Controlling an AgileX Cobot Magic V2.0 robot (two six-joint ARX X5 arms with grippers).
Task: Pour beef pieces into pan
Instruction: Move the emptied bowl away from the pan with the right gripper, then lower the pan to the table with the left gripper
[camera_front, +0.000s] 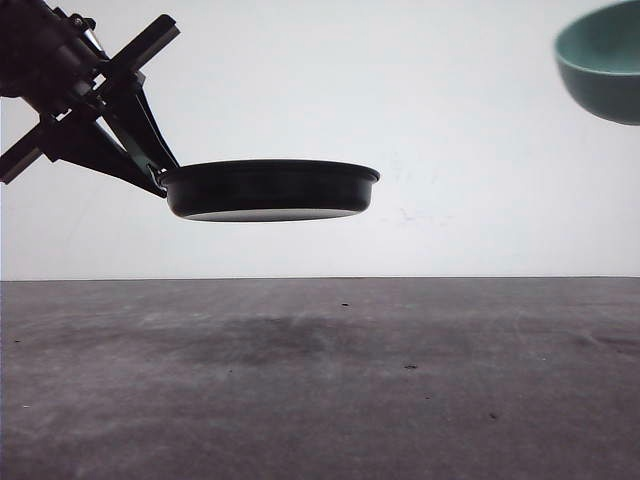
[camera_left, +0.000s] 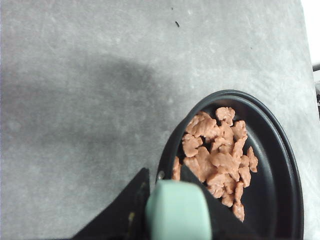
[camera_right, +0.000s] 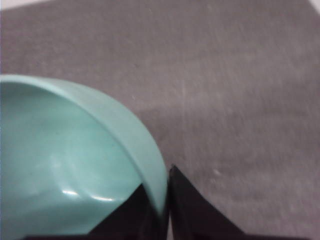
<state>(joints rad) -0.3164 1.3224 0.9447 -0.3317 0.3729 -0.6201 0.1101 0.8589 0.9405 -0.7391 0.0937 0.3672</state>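
The black pan (camera_front: 270, 188) hangs level in the air above the grey table, held at its left side by my left gripper (camera_front: 150, 165). In the left wrist view that gripper (camera_left: 172, 192) is shut on the pan's mint-green handle (camera_left: 177, 210). A heap of reddish-brown beef pieces (camera_left: 217, 155) lies inside the pan (camera_left: 280, 165). The teal bowl (camera_front: 605, 60) hangs high at the right. My right gripper (camera_right: 162, 187) is shut on the bowl's rim, one finger inside and one outside. The bowl's inside (camera_right: 60, 165) looks empty.
The grey table (camera_front: 320, 380) stretches below both held things, with the pan's shadow under it and a few dark specks. A white wall stands behind.
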